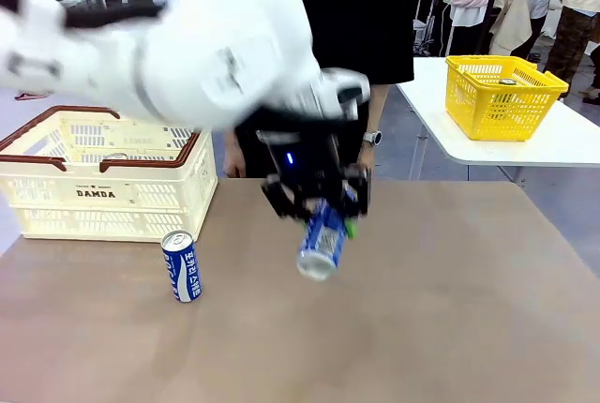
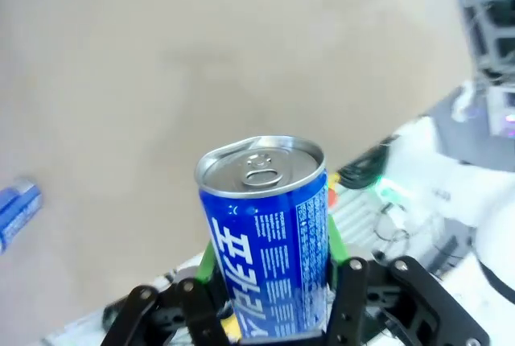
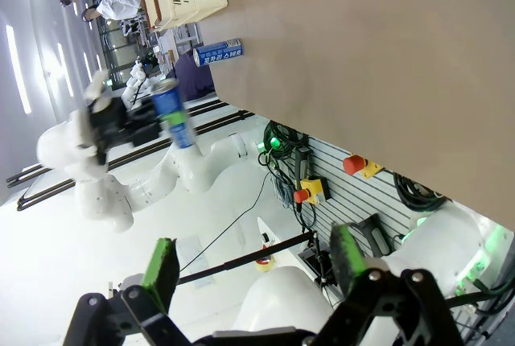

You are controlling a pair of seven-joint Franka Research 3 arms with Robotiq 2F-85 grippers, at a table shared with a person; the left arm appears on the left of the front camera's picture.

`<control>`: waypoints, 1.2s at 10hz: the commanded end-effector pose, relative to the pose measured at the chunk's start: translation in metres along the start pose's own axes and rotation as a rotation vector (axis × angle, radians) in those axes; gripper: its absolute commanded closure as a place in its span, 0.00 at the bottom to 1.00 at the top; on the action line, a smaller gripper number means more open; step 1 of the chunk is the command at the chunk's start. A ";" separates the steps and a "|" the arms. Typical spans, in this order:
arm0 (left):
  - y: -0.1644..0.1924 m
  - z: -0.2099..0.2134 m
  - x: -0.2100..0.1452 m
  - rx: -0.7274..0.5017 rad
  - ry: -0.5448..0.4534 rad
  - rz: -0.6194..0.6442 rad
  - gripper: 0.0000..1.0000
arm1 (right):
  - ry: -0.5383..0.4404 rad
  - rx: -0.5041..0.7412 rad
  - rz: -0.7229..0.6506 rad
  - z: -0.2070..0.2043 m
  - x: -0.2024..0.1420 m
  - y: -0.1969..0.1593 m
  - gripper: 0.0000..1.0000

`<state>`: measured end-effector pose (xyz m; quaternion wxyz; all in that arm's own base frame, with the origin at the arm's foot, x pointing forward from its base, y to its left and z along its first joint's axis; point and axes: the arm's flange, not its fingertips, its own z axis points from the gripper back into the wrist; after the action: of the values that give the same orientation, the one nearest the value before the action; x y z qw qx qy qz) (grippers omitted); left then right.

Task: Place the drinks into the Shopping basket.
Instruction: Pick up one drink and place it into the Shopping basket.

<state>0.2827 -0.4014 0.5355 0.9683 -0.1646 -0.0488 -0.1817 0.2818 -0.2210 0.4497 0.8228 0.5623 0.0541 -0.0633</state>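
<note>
Over the middle of the brown tabletop (image 1: 450,309), seen from the front, the left gripper (image 1: 323,220) clamps one slim blue aluminium can with white markings (image 1: 322,246). The can is tilted with its silver top downward and hangs clear of the surface. A second blue can (image 1: 182,267) stands upright on the table, just in front of the large cream-white slotted Shopping basket (image 1: 94,194) with its brown rim, at the left. That makes two blue cans and one cream basket. One small bright yellow basket (image 1: 502,103) sits on a separate white table (image 1: 562,141) at the far right. A person in black (image 1: 356,9) stands behind the arm.

From the left wrist, the green pads (image 2: 334,237) press on both sides of the gripped can, whose silver top faces away from the gripper. Part of the second blue can shows at the left border.

From the right wrist, the right gripper (image 3: 253,265) has its fingers spread wide with nothing between them. Farther off, both cans and the cream basket appear.
</note>
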 end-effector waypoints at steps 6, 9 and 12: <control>0.005 0.060 -0.005 -0.006 -0.038 0.019 1.00 | -0.001 0.005 -0.013 0.002 -0.001 0.004 0.00; 0.027 0.074 0.014 0.018 -0.064 0.080 1.00 | -0.001 0.005 -0.013 0.002 -0.001 0.004 0.00; 0.152 0.152 0.074 -0.010 -0.255 0.286 1.00 | -0.001 0.005 -0.013 0.002 -0.001 0.004 0.00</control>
<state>0.3740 -0.2688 0.6328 0.9721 -0.1926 -0.1278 -0.0398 0.2816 -0.2214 0.4497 0.8227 0.5623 0.0537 -0.0637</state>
